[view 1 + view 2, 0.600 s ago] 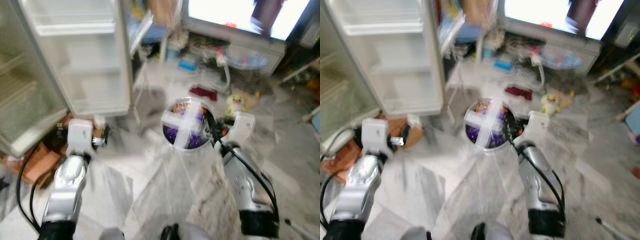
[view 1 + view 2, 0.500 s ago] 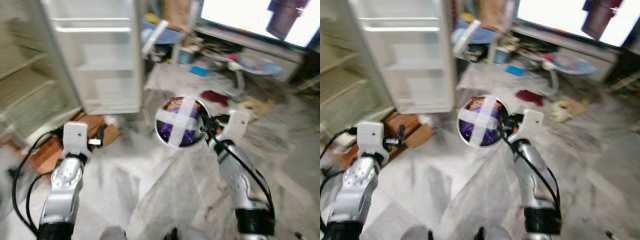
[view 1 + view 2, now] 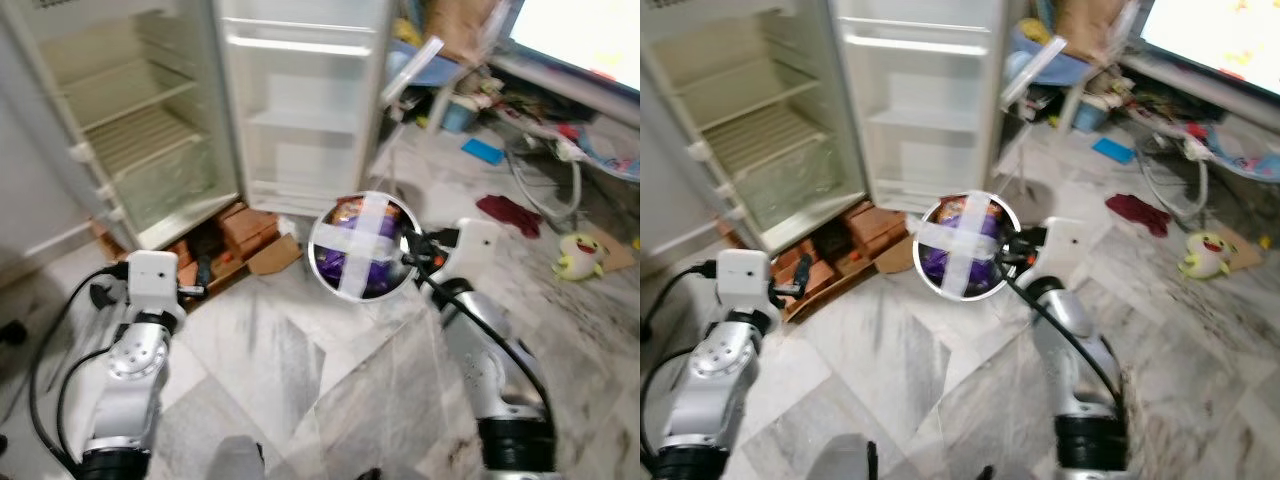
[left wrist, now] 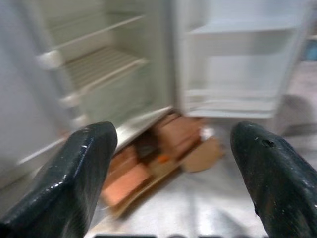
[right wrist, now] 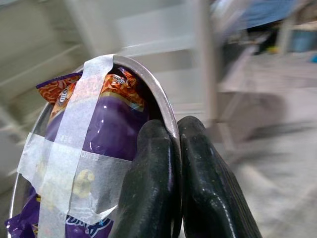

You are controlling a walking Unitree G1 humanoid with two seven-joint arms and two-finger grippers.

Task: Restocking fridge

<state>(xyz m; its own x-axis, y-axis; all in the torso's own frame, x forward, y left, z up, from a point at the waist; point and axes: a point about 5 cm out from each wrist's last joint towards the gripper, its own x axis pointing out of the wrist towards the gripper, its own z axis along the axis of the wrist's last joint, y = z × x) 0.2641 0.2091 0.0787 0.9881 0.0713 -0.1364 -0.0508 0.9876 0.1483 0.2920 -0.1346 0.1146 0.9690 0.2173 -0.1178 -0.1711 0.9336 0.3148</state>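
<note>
Your right gripper (image 5: 173,163) pinching one taped metal bowl (image 3: 358,246) by its rim, one purple snack bag (image 5: 106,129) inside, left gripper (image 4: 171,173) spread wide, one open fridge (image 3: 210,100) ahead.

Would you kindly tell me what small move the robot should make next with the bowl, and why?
Probably step closer to the fridge. The right gripper is pinched on the rim of the taped bowl, which holds snack packets. The fridge stands open with bare shelves, well ahead of the open left gripper.
</note>
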